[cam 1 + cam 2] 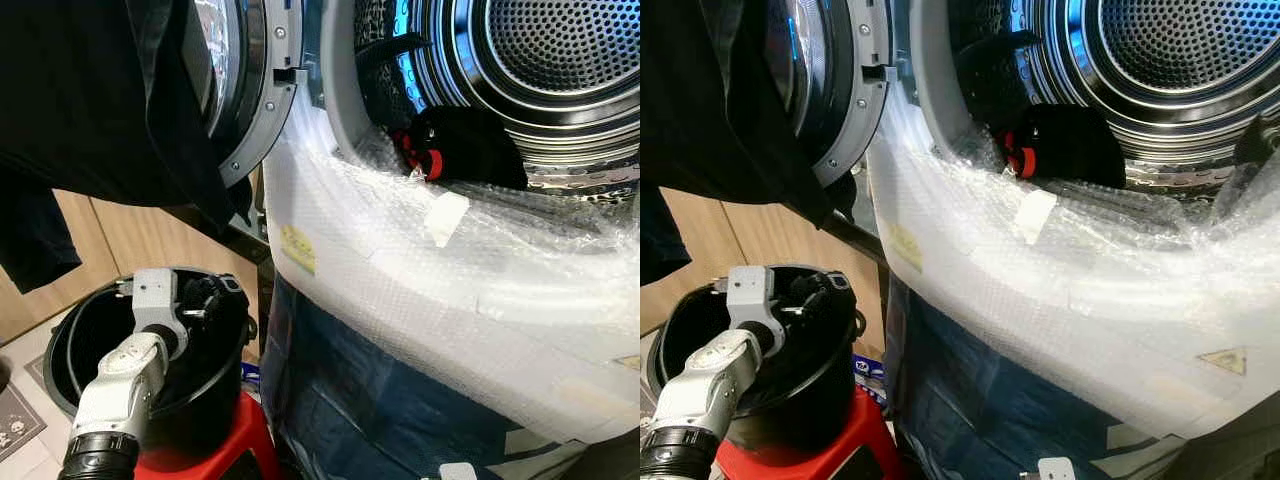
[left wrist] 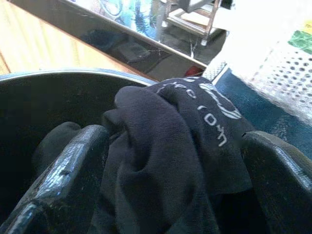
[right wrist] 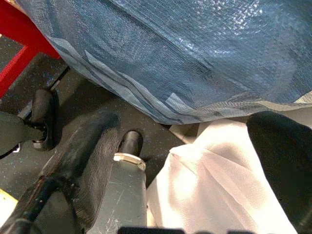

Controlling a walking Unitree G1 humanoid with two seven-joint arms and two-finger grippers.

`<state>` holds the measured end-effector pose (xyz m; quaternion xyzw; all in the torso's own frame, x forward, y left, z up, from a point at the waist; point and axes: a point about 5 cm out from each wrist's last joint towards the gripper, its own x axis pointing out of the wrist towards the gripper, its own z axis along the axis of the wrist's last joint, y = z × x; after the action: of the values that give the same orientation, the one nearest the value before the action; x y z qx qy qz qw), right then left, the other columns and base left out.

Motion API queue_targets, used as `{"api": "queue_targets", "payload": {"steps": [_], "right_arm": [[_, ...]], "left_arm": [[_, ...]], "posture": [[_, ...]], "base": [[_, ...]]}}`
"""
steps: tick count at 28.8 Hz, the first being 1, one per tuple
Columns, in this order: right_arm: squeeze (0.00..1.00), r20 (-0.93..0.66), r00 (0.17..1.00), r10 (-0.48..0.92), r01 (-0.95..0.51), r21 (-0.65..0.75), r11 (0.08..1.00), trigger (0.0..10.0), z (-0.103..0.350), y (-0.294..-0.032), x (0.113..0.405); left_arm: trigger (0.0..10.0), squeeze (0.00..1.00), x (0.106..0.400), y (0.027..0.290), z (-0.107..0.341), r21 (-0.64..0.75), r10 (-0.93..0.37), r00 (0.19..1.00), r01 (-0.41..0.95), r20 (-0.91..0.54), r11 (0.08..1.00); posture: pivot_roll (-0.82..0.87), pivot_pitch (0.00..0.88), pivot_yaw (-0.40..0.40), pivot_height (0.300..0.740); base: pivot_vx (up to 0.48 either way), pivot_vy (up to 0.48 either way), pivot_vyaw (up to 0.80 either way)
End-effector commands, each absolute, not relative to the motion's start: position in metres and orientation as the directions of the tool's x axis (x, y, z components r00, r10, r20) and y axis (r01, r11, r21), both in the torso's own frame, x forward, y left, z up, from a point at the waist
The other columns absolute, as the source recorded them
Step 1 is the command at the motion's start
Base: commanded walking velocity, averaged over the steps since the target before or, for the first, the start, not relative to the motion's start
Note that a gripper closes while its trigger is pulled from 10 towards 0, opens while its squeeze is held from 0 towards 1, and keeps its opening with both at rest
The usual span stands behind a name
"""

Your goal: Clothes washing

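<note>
Left arm point(image 1: 700, 385) reaching into black bucket point(image 1: 790, 400) on red stool point(image 1: 855, 445). Washer door point(image 1: 845, 90) open, dark garments point(image 1: 1060, 140) at drum point(image 1: 1180, 60) mouth. Bubble wrap point(image 1: 1040, 290) over washer front.

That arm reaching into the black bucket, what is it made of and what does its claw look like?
The left arm is a silver-grey metal tube with rounded joints, a ribbed black collar near its base and a boxy grey wrist block. Its left claw has two long, broad black fingers with scuffed, slightly shiny surfaces. The right claw has similar black fingers.
</note>
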<state>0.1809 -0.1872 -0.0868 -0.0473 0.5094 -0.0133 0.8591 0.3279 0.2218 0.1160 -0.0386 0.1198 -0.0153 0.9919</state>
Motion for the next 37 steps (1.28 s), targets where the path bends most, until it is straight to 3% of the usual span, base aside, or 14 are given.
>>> {"api": "queue_targets", "payload": {"steps": [1,8,9,20,21,22,23,37], "right_arm": [[0.0,-0.872,0.486,-0.064,-0.029,-0.089,0.996,10.0,-0.087,-0.186,0.182],[0.0,-0.869,0.492,-0.055,-0.034,-0.082,0.996,10.0,-0.085,-0.184,0.184],[0.0,-0.868,0.493,-0.055,-0.033,-0.082,0.996,10.0,-0.085,-0.184,0.185],[0.0,-0.871,0.489,-0.052,-0.04,-0.082,0.996,10.0,-0.086,-0.184,0.183],[0.0,-0.872,0.487,-0.052,-0.041,-0.082,0.996,10.0,-0.087,-0.184,0.182],[0.0,-0.872,0.487,-0.052,-0.041,-0.082,0.996,10.0,-0.087,-0.184,0.182],[0.0,-0.873,0.485,-0.053,-0.044,-0.085,0.995,10.0,-0.087,-0.184,0.182],[0.0,-0.881,0.471,-0.045,-0.11,-0.109,0.988,10.0,-0.09,-0.181,0.176]], "left_arm": [[10.0,1.0,0.329,0.215,0.112,-0.093,-0.073,0.96,0.05,-0.269,0.994],[10.0,0.98,0.328,0.22,0.102,-0.066,-0.023,0.946,0.002,-0.325,0.998],[10.0,0.0,0.328,0.221,0.102,-0.07,-0.02,0.945,-0.003,-0.327,0.998],[10.0,0.0,0.327,0.232,0.101,-0.053,0.071,0.942,-0.093,-0.328,0.994],[6.6,0.0,0.328,0.233,0.102,-0.056,0.075,0.944,-0.098,-0.32,0.994],[6.6,0.0,0.328,0.233,0.102,-0.056,0.075,0.944,-0.098,-0.32,0.994],[0.0,0.0,0.328,0.234,0.103,-0.057,0.074,0.945,-0.097,-0.318,0.994],[0.0,0.0,0.329,0.238,0.104,-0.05,0.103,0.947,-0.124,-0.305,0.991]], "posture": [[0.24,0.0,-0.038,0.74],[0.23,0.0,-0.034,0.74],[0.23,0.0,-0.034,0.74],[0.24,0.011,-0.038,0.74],[0.24,0.012,-0.037,0.74],[0.24,0.012,-0.037,0.74],[0.23,0.01,-0.034,0.74],[0.24,0.008,-0.029,0.74]], "base": [[0.0,0.0,0.0],[0.0,0.0,0.0],[0.0,0.0,0.0],[0.0,0.0,0.0],[0.0,0.0,0.0],[0.0,0.0,0.0],[0.0,0.0,0.0],[0.0,0.0,0.0]]}}
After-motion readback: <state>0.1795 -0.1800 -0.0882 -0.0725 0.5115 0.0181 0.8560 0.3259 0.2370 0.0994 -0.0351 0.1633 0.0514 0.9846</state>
